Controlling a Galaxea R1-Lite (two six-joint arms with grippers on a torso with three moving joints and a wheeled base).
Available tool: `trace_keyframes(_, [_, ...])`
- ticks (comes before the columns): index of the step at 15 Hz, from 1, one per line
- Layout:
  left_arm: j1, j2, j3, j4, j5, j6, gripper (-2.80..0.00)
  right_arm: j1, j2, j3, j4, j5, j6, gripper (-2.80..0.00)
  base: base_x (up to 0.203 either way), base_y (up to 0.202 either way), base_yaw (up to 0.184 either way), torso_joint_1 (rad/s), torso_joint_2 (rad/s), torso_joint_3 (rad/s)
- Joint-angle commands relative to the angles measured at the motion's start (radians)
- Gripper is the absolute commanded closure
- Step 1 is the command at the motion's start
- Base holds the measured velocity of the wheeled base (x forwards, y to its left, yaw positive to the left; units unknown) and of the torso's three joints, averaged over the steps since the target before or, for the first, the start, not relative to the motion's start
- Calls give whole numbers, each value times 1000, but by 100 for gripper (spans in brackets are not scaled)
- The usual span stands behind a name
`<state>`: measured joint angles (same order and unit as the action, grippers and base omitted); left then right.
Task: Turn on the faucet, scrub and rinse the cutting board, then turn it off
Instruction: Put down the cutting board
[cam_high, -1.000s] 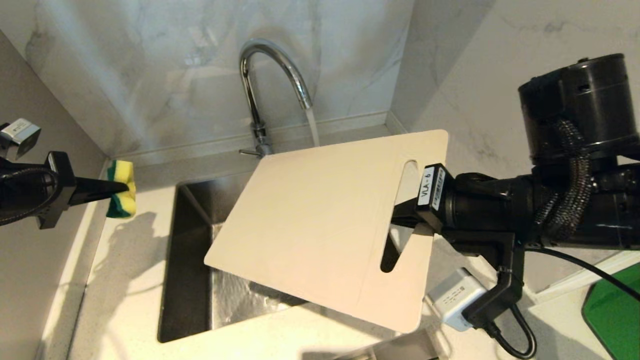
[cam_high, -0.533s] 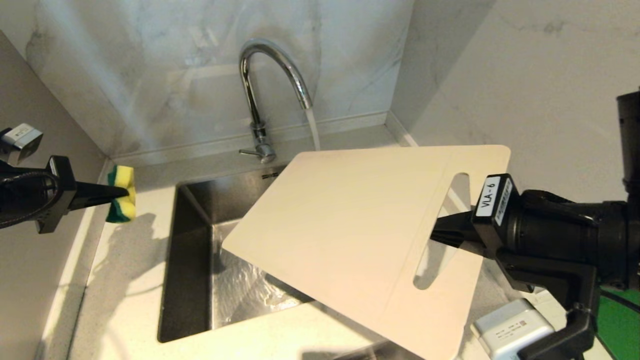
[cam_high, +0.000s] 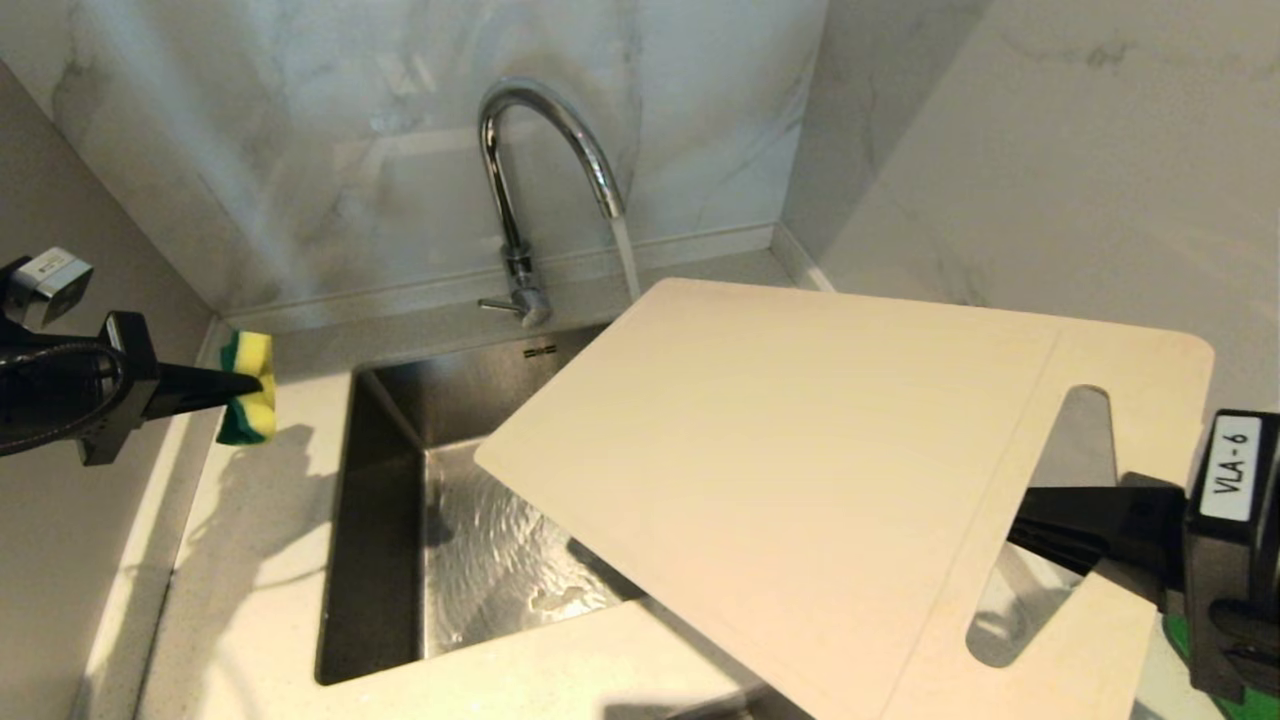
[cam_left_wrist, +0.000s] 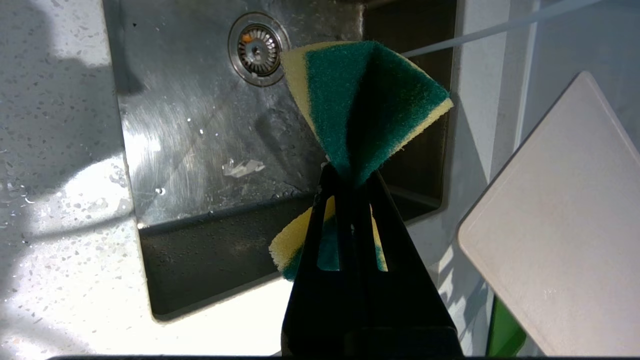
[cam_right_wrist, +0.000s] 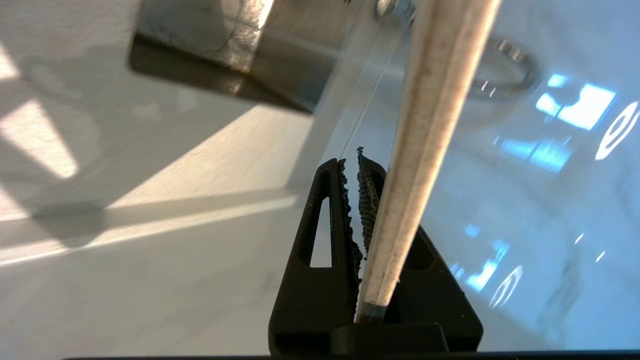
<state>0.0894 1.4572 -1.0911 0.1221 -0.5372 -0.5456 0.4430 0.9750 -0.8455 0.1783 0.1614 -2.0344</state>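
Board (cam_high: 800, 480): cream, stiff, thin, probably light and slick if wet; lower right of frame, tilted over sink (cam_high: 390, 520), right claw (cam_high: 1040, 525) clamped at handle-slot edge, the best hold; left claw (cam_high: 225, 385) pinching sponge (cam_high: 248, 400).

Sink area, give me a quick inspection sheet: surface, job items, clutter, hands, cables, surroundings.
Surface: pale speckled counter around a steel sink, basin wet.
Job's things: faucet running, stream falling behind the cutting board, which is held tilted over the sink's right side.
Clutter: green flat object at the right edge.
Hands: left hand shut on a yellow-green sponge over the left counter; right hand shut on the cutting board at its slot handle.
Cables: black one looped at the left arm.
Surroundings: marble-look wall behind and to the right.
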Motion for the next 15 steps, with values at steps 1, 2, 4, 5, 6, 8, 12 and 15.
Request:
trace_keyframes(1, [0, 5, 0, 1, -3, -4, 0, -3, -93, 46, 0, -72, 47, 0, 0, 0, 0, 0, 0, 0])
trace_keyframes(2, [0, 6, 2, 1, -3, -4, 0, -3, -113, 68, 0, -119, 84, 0, 0, 0, 0, 0, 0, 0])
trace_keyframes(4, [0, 12, 2, 1, -3, -4, 0, -3, -126, 121, -30, -144, 160, 0, 0, 0, 0, 0, 0, 0])
trace_keyframes(5, [-2, 17, 2, 1, -3, -4, 0, -3, -127, 163, -105, -145, 181, 0, 0, 0, 0, 0, 0, 0])
trace_keyframes(6, [-2, 17, 2, 1, -3, -4, 0, -3, -126, 216, -201, -148, 197, 0, 0, 0, 0, 0, 0, 0])
trace_keyframes(8, [-2, 17, 2, 1, -3, -4, 0, -3, -99, 318, -383, -158, 238, 0, 0, 0, 0, 0, 0, 0])
trace_keyframes(12, [-2, 25, 5, 1, -3, -4, 0, -3, -79, 433, -461, -175, 342, 0, 0, 0, 0, 0, 0, 0])
trace_keyframes(15, [-5, 29, 5, 2, -3, -4, 0, -3, -66, 500, -462, -234, 449, 0, 0, 0, 0, 0, 0, 0])
